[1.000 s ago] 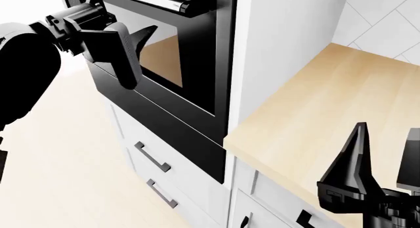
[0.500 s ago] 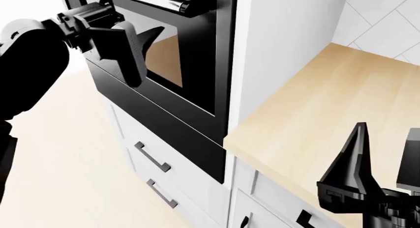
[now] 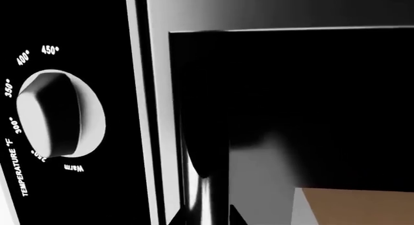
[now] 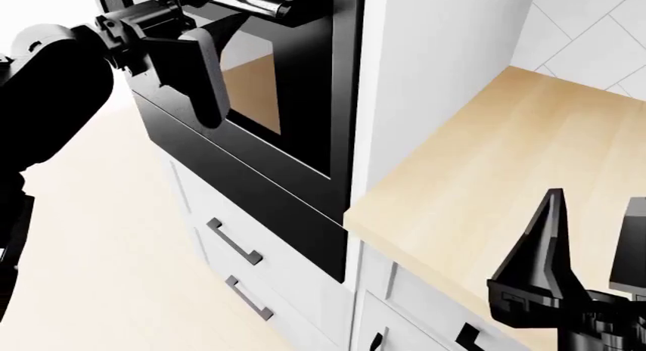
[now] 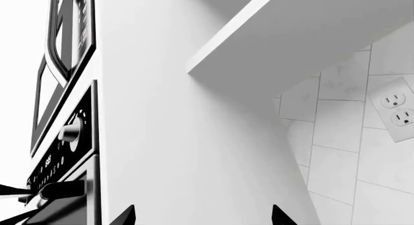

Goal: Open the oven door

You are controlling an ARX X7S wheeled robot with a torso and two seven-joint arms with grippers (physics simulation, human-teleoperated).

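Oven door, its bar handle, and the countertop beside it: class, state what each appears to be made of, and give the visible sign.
Oven door: glossy black, likely glass over metal; its window mirrors a tan surface. Bar handle: seemingly brushed metal, silver with a bright highlight along it. Countertop: light wood look, matte, faint grain streaks; could be laminate.

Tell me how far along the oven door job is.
Done: the left gripper is up at the oven door, just under its handle. In hand: lining the fingers up on the bar; the head view does not settle whether they touch it. Left: grasp the handle and pull, since the door looks closed, flush with the cabinet. The right gripper hangs open over the counter, idle.
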